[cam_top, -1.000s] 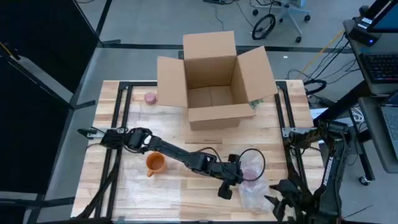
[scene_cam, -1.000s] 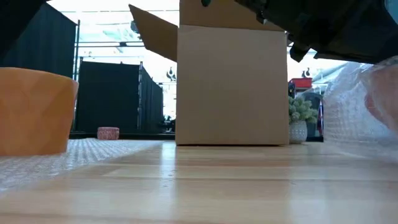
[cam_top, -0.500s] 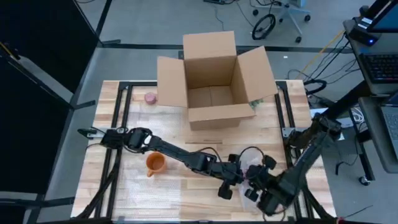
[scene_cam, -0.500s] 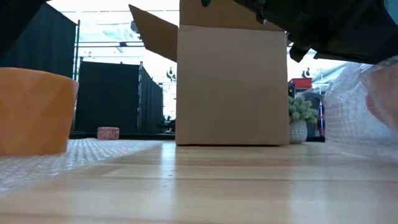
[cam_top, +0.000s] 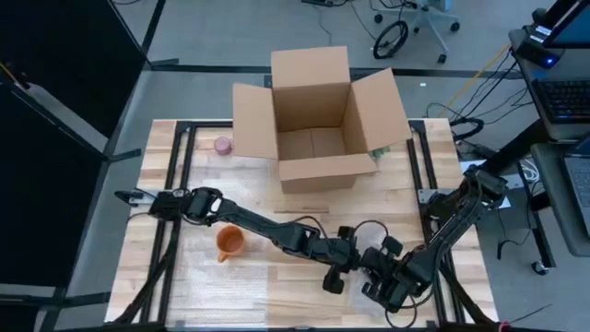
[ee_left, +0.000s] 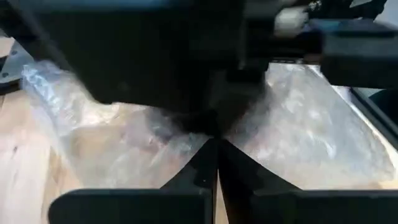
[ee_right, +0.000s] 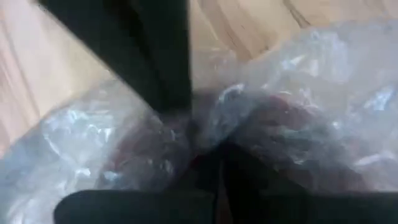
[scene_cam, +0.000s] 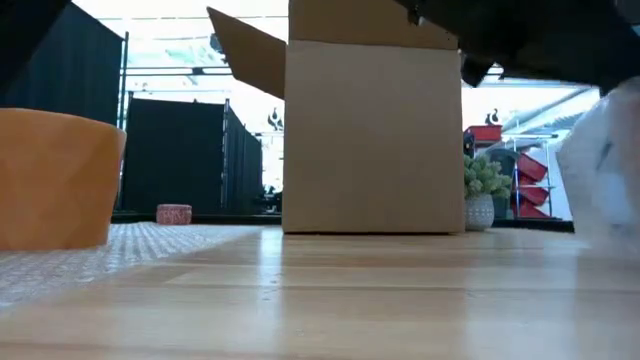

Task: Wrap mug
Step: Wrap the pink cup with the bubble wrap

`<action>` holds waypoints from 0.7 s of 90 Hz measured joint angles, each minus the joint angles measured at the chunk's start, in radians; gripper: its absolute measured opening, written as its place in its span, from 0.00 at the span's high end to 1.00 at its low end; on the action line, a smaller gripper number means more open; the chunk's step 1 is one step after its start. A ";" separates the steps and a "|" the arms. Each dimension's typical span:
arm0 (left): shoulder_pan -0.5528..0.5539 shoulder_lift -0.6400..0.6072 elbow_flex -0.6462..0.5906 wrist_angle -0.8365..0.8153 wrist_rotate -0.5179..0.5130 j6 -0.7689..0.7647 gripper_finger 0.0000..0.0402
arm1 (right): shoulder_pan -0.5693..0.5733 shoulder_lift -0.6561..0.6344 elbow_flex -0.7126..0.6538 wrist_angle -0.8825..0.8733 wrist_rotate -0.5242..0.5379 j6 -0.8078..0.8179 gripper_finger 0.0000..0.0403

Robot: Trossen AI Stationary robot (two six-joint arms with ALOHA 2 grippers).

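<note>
Reddish mug (ee_right: 280, 124) sits swathed in crinkled clear bubble wrap (ee_left: 311, 137) near table (cam_top: 157, 157) front edge. Left gripper (ee_left: 214, 158) pinched on wrap; right gripper (ee_right: 217, 162) likewise.

Bubble wrap (ee_right: 298, 93) veiling a reddish shape, orange mug (scene_cam: 55, 180) cut off at frame edge

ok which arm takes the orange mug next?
Left, probably. The orange mug sits by the left arm's base side; both hands, left hand and right hand, are bunched at the bubble wrap bundle, far from it.
</note>
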 joint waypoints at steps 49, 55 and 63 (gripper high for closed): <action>-0.001 -0.118 -0.240 -0.148 -0.098 -0.093 1.00 | -0.084 0.004 -0.003 0.082 -0.074 -0.173 1.00; 0.005 -0.113 -0.348 0.008 -0.077 -0.136 1.00 | -0.102 0.004 -0.003 0.098 -0.079 -0.225 1.00; 0.017 -0.112 -0.441 0.208 0.005 -0.165 1.00 | -0.122 0.006 -0.003 0.127 -0.082 -0.319 1.00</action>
